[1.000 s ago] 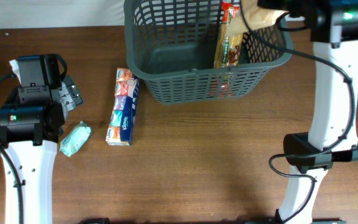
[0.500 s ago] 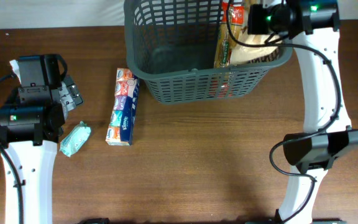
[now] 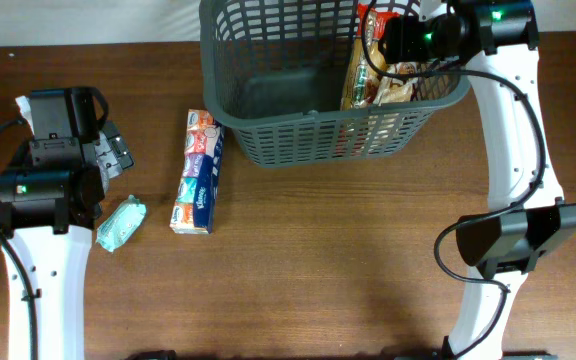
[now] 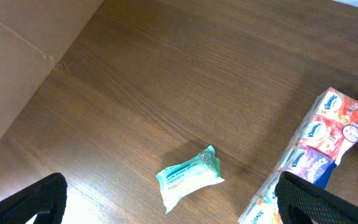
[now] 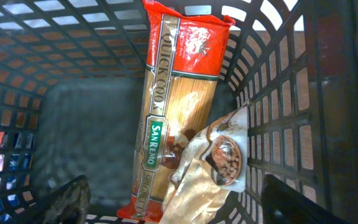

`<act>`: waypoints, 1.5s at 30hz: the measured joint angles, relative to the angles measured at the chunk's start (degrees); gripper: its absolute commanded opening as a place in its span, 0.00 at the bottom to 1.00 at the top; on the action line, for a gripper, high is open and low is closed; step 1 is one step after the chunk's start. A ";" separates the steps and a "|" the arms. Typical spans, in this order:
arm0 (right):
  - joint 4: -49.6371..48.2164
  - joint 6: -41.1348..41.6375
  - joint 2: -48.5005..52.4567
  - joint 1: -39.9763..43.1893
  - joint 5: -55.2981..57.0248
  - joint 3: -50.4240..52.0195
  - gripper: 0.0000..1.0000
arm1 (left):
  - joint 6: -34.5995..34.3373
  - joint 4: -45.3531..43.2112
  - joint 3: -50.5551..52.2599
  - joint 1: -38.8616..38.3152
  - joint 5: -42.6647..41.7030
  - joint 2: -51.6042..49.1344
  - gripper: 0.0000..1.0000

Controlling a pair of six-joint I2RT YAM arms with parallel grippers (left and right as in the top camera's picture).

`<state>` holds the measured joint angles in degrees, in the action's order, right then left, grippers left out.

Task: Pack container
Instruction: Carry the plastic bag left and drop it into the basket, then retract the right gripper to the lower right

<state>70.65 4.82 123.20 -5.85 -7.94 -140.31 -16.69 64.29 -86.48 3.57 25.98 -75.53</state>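
Note:
The container (image 3: pixel 313 118), a dark grey lattice basket, stands at the table's far edge. Inside it a red spaghetti pack (image 3: pixel 361 70) leans against the right part, and a beige snack bag (image 3: pixel 400 88) lies beside it. My right gripper (image 3: pixel 393 40) hangs over the basket's right end. In the right wrist view its jaws stand wide apart over the beige bag (image 5: pixel 210 177) and the spaghetti pack (image 5: pixel 173 106), touching neither. My left gripper (image 3: pixel 118 150) rests open at the table's left, above a teal wipes pack (image 4: pixel 188 176).
A long tissue multipack (image 3: pixel 198 172) lies left of the basket, with the teal wipes pack (image 3: pixel 121 222) further left. The basket's lattice wall (image 5: pixel 278 93) stands close to the right finger (image 5: pixel 303 202). The tissue multipack (image 4: pixel 319 146) lies below and to the right of the left gripper.
The right gripper came down over the basket and opened, letting go of the beige bag, which now lies inside beside the spaghetti. The left arm has not moved.

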 measured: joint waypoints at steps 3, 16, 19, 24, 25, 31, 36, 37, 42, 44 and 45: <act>0.04 -0.11 0.00 0.00 0.00 -0.04 0.85 | 0.00 0.00 0.00 0.00 0.00 0.00 0.99; 4.87 2.78 -6.36 0.87 7.50 -23.04 0.99 | 0.00 0.00 0.00 0.00 0.00 0.00 1.00; 9.75 4.09 -11.63 4.02 15.50 -26.80 0.99 | 0.00 0.00 0.00 0.00 0.00 0.00 0.99; 18.71 7.50 -15.85 12.41 22.73 -28.09 0.99 | 0.00 0.00 0.00 0.00 0.00 0.00 1.00; 20.39 8.31 -15.89 14.19 23.47 -28.06 0.99 | 0.00 0.00 0.00 0.00 0.00 0.00 0.99; 26.27 12.41 -13.38 24.52 25.05 -26.10 0.99 | 0.00 -0.35 0.00 0.00 0.00 0.00 1.00; 26.23 13.86 -12.33 31.45 25.16 -21.73 0.99 | 0.00 -0.44 0.00 0.00 -1.27 0.00 1.00; 26.25 14.19 -12.33 32.17 25.29 -20.48 0.99 | 0.00 -0.44 0.00 0.00 -2.01 0.00 0.99; 25.70 14.67 -11.63 33.86 25.05 -12.63 0.99 | 0.00 -0.44 0.00 0.00 -8.28 0.00 1.00; 25.53 14.64 -10.64 33.90 24.37 -9.38 0.99 | 0.00 -0.42 0.00 0.00 -11.69 0.00 1.00; 25.49 14.67 -10.16 33.90 23.93 -7.89 0.99 | 0.00 -0.42 0.00 0.00 -13.40 0.00 1.00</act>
<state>96.14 19.49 113.03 28.05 15.99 -148.20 -16.69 63.88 -86.48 3.57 12.58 -75.53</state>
